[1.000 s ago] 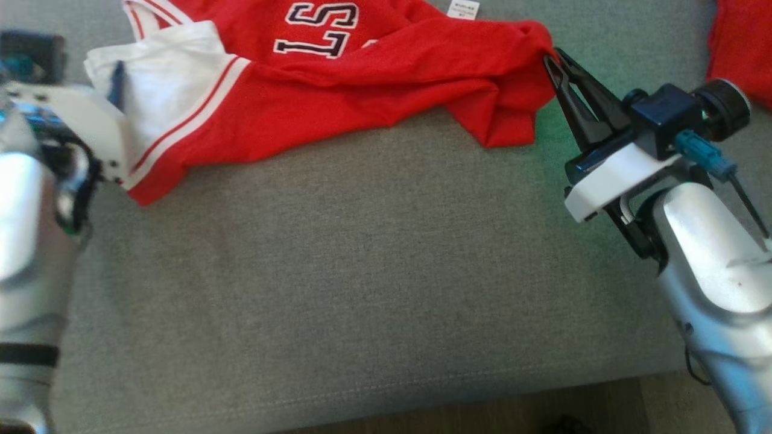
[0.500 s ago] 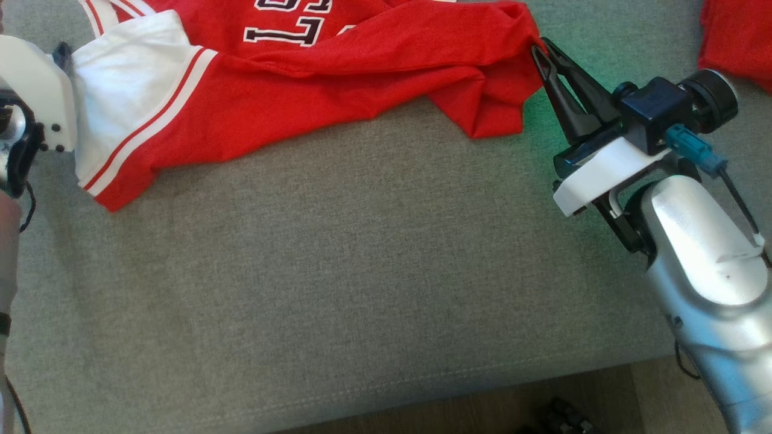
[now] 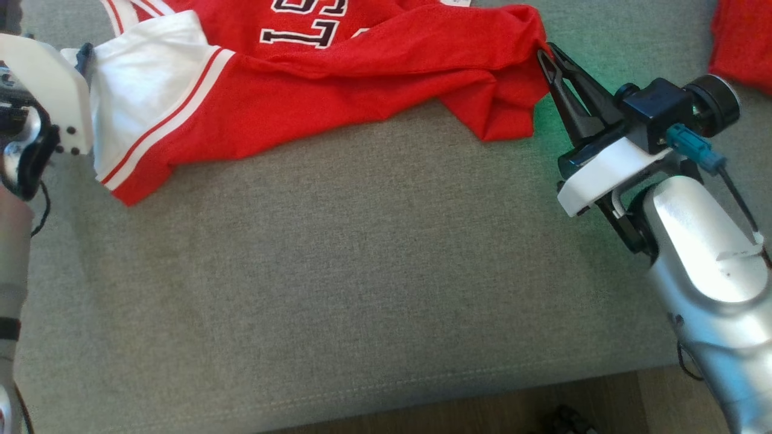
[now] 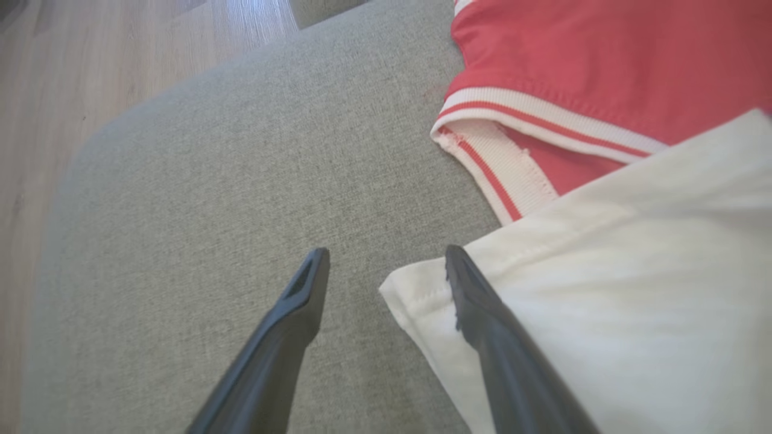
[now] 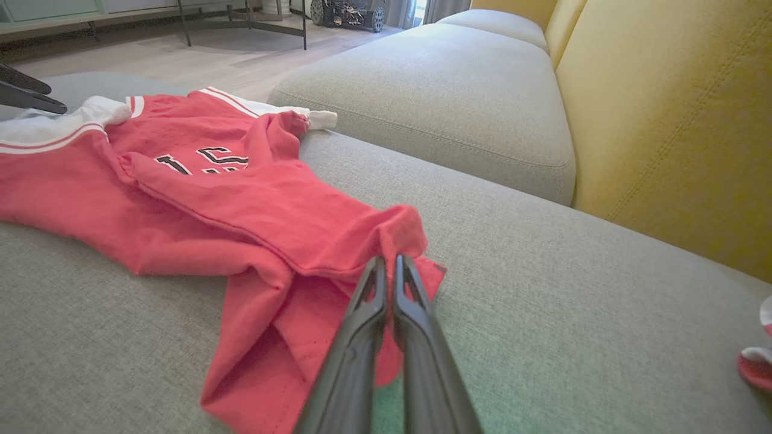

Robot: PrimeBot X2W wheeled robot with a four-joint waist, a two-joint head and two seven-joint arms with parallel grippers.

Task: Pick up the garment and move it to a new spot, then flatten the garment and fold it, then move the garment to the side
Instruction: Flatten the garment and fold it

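Jersey (image 3: 362, 78) lies crumpled along the far side of the grey seat cushion (image 3: 362, 271), lettering (image 3: 307, 24) up, white panel (image 3: 145, 72) at your left end, a bunched red corner at your right end. The right gripper (image 3: 546, 51) is clamped on that red corner and the fabric puckers at the tips. The left gripper (image 4: 387, 253) is spread wide and grasps nothing: one finger sits over the white panel's hemmed corner, the other over bare cushion. My read is light, thin, limp knit that won't hold shape and will drape and drag. The cushion weave looks coarse, so expect friction rather than sliding. Take hold at hems and corners, since the stitched edges are thicker and give the fingers something to bite. The white hem corner between your left fingers is the obvious grab. The red-and-white ribbed trim (image 4: 500, 175) beside it is stiffer and is a backup. Mid-panel pinches will probably pick up two layers. Beyond that there's a smooth yellow backrest (image 5: 663, 120), a second red garment (image 3: 742, 42) at the right edge and wood floor (image 4: 36, 120) off the left.
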